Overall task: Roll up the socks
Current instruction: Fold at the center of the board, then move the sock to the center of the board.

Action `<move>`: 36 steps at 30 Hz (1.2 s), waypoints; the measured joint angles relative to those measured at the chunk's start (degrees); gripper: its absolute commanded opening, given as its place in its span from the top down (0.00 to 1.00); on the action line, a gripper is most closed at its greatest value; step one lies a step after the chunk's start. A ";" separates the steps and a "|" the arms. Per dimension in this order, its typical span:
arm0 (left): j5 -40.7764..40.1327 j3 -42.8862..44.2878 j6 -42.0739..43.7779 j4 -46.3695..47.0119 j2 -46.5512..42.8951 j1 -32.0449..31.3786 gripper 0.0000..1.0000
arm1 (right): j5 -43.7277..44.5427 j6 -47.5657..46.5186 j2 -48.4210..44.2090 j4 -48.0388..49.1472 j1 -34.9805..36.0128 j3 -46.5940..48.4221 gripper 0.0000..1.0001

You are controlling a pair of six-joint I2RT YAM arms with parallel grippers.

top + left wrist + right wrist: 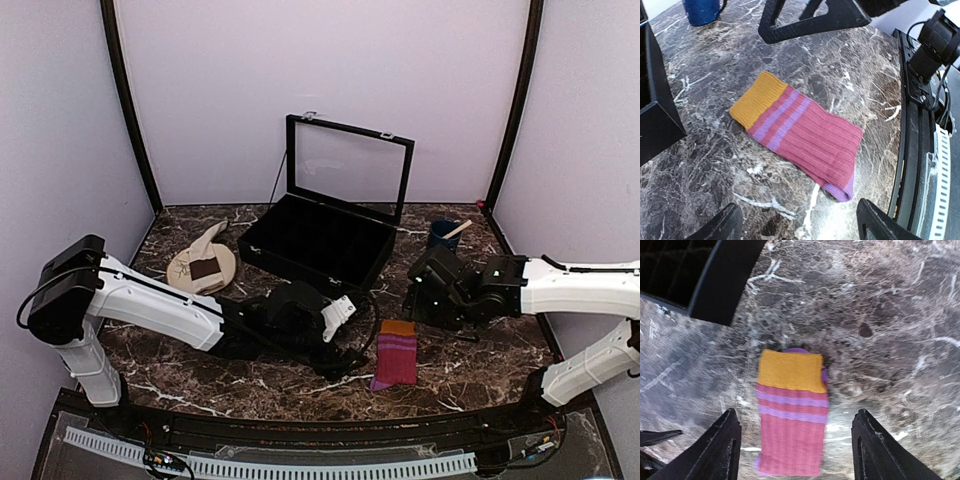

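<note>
The magenta-pink sock (394,355) lies flat on the marble table near the front, orange cuff pointing away from the arms, with a purple edge showing under the cuff. The left wrist view shows the pink sock (800,132) slanting ahead of my left gripper (797,227), which is open and empty just left of the sock (350,340). My right gripper (795,452) hovers open above the pink sock (792,415), its fingers either side and clear of the sock; in the top view it (425,295) sits behind the sock. The cream-beige sock (206,260) with a dark brown band rests on a round plate (180,272) at the left.
A black case (315,245) with its glass lid raised stands at the middle back; its corner shows in both wrist views (652,110) (700,280). A blue cup (444,235) holding a wooden stick is at the back right. The table's front rail (920,165) runs close to the sock.
</note>
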 measured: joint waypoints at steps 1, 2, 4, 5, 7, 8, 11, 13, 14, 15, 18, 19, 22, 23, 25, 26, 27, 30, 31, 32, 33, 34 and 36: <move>0.26 0.33 0.24 -0.70 0.04 -0.11 0.21 | 0.39 -0.87 0.02 -0.52 0.07 0.00 0.35; 0.66 0.96 0.55 -1.81 0.13 -0.22 0.21 | 0.74 -1.75 0.11 -1.03 0.11 0.00 0.37; 1.40 2.54 1.16 -2.99 0.55 -0.50 0.21 | 1.11 -3.30 0.22 -1.44 0.22 -0.26 0.46; 1.62 3.37 1.40 -3.30 0.87 -0.59 0.22 | 1.22 -4.20 0.15 -1.25 0.31 -0.76 0.51; 1.90 4.79 1.57 -3.78 1.68 -0.76 0.23 | 0.79 -5.62 -0.26 0.48 0.39 -2.69 0.61; 1.92 5.22 1.53 -3.89 2.08 -0.85 0.23 | 0.37 -6.40 -0.48 1.18 0.39 -3.72 0.68; 1.20 5.57 0.87 -4.52 2.62 -1.01 0.23 | -1.99 -8.07 -0.68 3.58 0.39 -6.84 0.82; -0.17 5.44 -0.04 -5.20 2.54 -1.07 0.23 | -4.33 -8.52 0.22 5.16 0.48 -7.96 0.83; -1.22 5.09 -0.55 -5.31 2.32 -1.09 0.23 | -5.40 -8.81 1.01 6.05 0.66 -8.26 0.83; -2.47 4.33 -1.16 -5.44 1.88 -1.09 0.23 | -6.34 -8.92 1.86 7.15 0.96 -8.59 0.83; -4.68 1.68 -2.54 -5.86 0.04 -0.79 0.23 | -8.96 -8.92 4.48 9.97 2.38 -9.55 0.84; -5.27 0.94 -3.04 -6.12 -0.50 -0.68 0.23 | -9.86 -8.92 5.68 10.88 2.78 -9.73 0.85; -6.78 -0.92 -4.48 -6.54 -1.64 -0.37 0.23 | -11.65 -8.90 9.14 13.11 3.76 -9.77 0.85; -7.19 -1.60 -4.96 -6.56 -2.10 -0.33 0.23 | -12.24 -8.90 10.38 13.94 4.20 -9.77 0.85; -8.07 -2.84 -5.88 -6.69 -3.32 -0.15 0.23 | -13.00 -8.81 12.33 15.23 5.18 -9.75 0.85; -8.31 -3.30 -6.21 -6.84 -3.85 -0.09 0.23 | -12.87 -8.66 12.87 16.00 5.81 -9.53 0.85; -8.90 -3.89 -6.64 -6.95 -4.72 -0.09 0.23 | -13.22 -8.52 13.33 16.81 6.25 -9.31 0.85; -10.40 -5.14 -7.80 -7.34 -7.26 -0.09 0.23 | -13.97 -8.26 15.76 19.67 7.91 -7.96 0.85; -10.93 -5.55 -8.04 -7.45 -8.13 -0.09 0.23 | -14.10 -8.26 16.90 20.44 8.50 -7.10 0.85; -11.69 -6.19 -8.48 -7.52 -9.38 -0.09 0.23 | -14.36 -8.28 18.36 21.27 9.14 -5.79 0.85; -12.28 -6.71 -8.87 -7.65 -10.34 -0.09 0.23 | -14.73 -8.33 19.71 21.97 9.68 -4.61 0.85; -13.09 -7.43 -9.35 -7.89 -11.69 -0.09 0.23 | -14.97 -8.46 21.53 22.67 10.40 -2.84 0.85; -14.60 -8.79 -10.43 -8.66 -14.25 -0.09 0.23 | -15.80 -8.74 24.39 23.45 11.47 0.11 0.85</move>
